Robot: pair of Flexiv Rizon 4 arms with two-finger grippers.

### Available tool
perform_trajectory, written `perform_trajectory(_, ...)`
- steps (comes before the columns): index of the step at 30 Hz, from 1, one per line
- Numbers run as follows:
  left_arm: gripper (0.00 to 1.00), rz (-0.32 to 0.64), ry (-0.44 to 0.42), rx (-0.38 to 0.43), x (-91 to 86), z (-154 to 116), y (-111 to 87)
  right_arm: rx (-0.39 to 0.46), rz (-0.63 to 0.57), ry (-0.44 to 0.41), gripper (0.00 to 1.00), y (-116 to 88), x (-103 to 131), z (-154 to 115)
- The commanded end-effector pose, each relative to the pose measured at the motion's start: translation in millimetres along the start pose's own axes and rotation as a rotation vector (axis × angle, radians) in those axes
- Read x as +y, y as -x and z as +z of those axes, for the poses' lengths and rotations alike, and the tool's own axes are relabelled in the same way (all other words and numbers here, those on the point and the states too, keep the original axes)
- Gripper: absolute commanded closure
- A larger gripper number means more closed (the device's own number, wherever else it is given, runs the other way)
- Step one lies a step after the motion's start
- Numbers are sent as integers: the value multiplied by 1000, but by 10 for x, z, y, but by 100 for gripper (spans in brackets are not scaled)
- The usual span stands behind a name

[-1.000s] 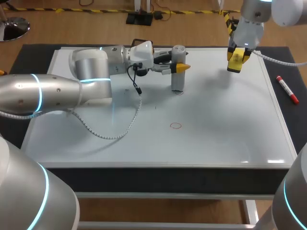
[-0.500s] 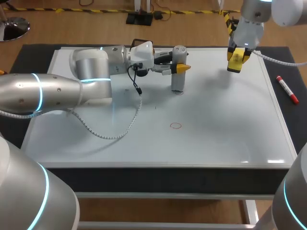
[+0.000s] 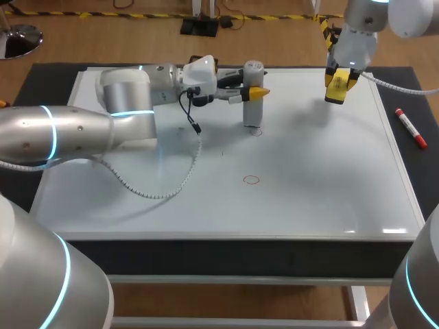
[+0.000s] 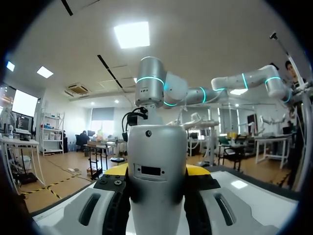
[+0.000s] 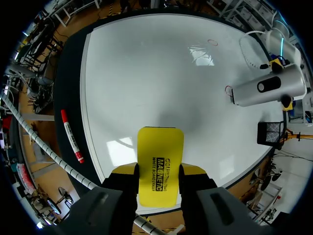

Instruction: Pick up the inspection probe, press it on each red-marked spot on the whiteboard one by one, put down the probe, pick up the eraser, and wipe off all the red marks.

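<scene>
- Yellow plastic with black print across its face: the eraser [image 5: 160,161] sits between the two fingers of the right gripper [image 5: 159,172], which clamp it from both sides.
- In the head view this eraser [image 3: 337,86] hangs in the right gripper [image 3: 338,92] above the far right part of the whiteboard [image 3: 309,199], not touching it.
- The grey probe [image 3: 253,96] stands upright on the far middle of the whiteboard, gripped about halfway up by the left gripper [image 3: 255,92], which comes in sideways.
- From the left wrist, the probe [image 4: 156,166] fills the gap between the yellow tips, and the left gripper [image 4: 156,171] presses on it from both sides. A small dark rectangular panel on its body carries nothing legible.
- A small red ring [image 3: 256,131] lies at the probe's lower end; I cannot tell whether the tip touches the board.
- A second red ring [image 3: 252,180] lies nearer the middle of the board, well apart from the probe.
- A white marker [image 3: 411,128] with a red cap lies on the dark mat just beside the board's right edge; its label is too small to read.
</scene>
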State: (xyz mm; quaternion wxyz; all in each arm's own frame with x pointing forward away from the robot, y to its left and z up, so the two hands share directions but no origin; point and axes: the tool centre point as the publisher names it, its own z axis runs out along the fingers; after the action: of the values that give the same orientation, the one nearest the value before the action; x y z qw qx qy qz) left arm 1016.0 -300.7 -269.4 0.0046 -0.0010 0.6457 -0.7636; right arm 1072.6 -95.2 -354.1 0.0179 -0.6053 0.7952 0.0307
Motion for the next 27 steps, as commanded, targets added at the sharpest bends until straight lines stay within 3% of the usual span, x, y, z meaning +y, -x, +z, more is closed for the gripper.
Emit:
perform_trajectory(1,100,12,15,-35,-154,-244,-127,3,-3,2,100,-5,-14,-9)
perform_trajectory(10,100,20,-13,-120,-275,-852,-356,3,-3,2,100,-5,-14,-9)
perform_trajectory(27,100,65,23,-264,-535,-2035,-857,3,-3,2,100,-5,-14,-9)
